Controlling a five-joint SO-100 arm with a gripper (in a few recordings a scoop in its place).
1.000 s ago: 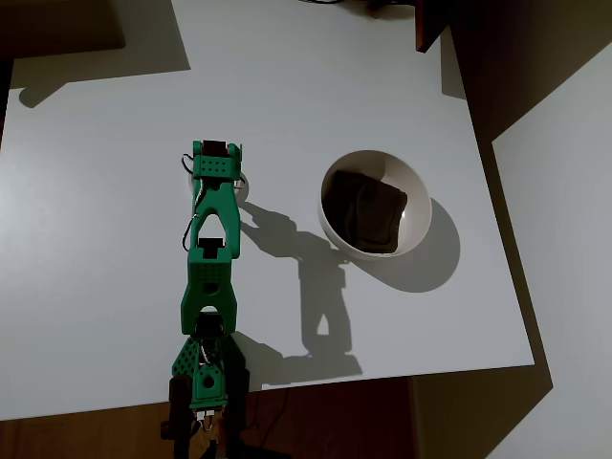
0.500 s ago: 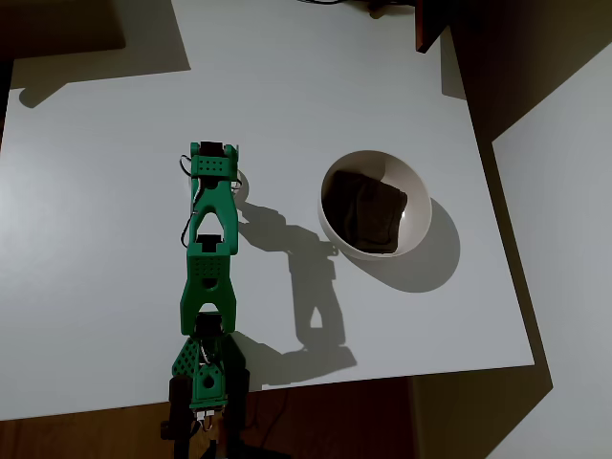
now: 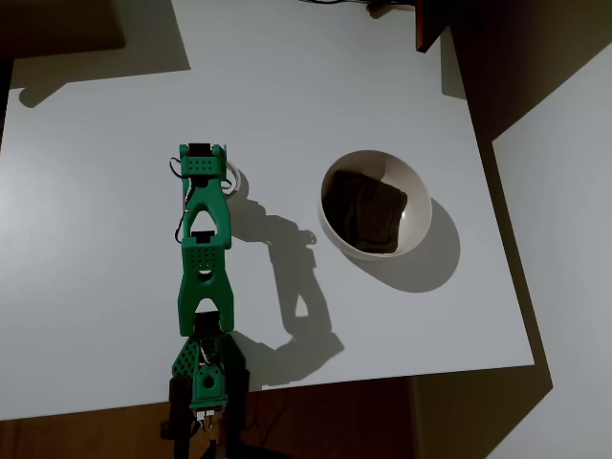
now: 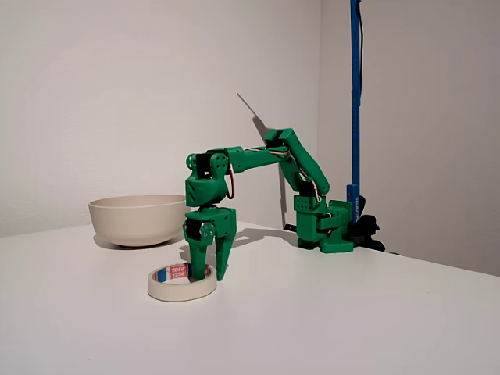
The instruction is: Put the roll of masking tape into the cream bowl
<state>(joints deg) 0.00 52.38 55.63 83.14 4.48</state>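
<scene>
The roll of masking tape lies flat on the white table, a small cream ring with red-blue marks inside. My green gripper points straight down over its right side, open. One finger reaches into the hole and the other stands outside the wall. From above, the gripper covers most of the roll of masking tape, of which only a thin arc shows. The cream bowl sits to the right of the gripper, with a dark patch at its bottom. In the fixed view the cream bowl stands behind the tape, to the left.
The arm's base sits at the near table edge in the overhead view. A blue pole rises behind the base. The white table ends just right of the bowl, beside a dark floor. A dark object sits at the top corner.
The gripper has shifted a little to the left in the overhead view, and its shadow moved with it. The tape and bowl have stayed put.
</scene>
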